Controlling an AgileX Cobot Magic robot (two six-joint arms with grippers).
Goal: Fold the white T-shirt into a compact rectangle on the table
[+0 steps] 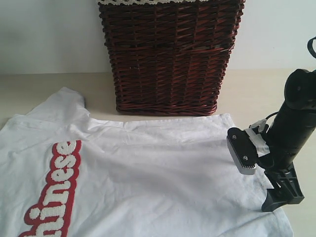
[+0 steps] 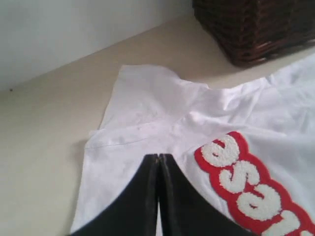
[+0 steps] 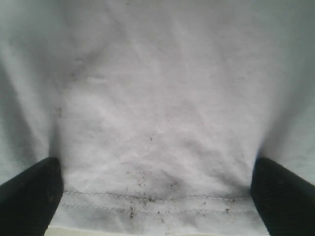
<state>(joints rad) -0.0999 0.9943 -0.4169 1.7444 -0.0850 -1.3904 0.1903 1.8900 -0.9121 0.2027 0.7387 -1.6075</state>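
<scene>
Currently: the white T-shirt (image 1: 148, 168) lies spread flat on the worktop (image 1: 29, 94), chest side up.

Right hand (image 1: 257, 190): jaws spread wide, pointing down at the shirt's bottom edge. In the wrist view the right hand (image 3: 157, 191) straddles the cloth, with one black finger (image 3: 29, 194) on either side of a broad stretch of fabric. The double-stitched hem (image 3: 147, 201) runs across between the fingers, with small dark specks scattered along it. A thin strip of worktop shows just past the hem. The fingertips are down at cloth level; I cannot tell whether they press on it. Nothing is gripped.

Left hand (image 2: 158, 164): jaws pressed flat together, hovering over the shirt's upper body. The tips are well clear of the cloth. The red-edged lettering (image 2: 251, 191) lies just beside this hand. One short sleeve (image 2: 142, 93) lies ahead of it, flat on the worktop. This hand does not appear in the exterior view.

The dark wicker basket (image 1: 168, 59) stands beyond both hands. It is near the shirt's far edge and well apart from the right hand.
</scene>
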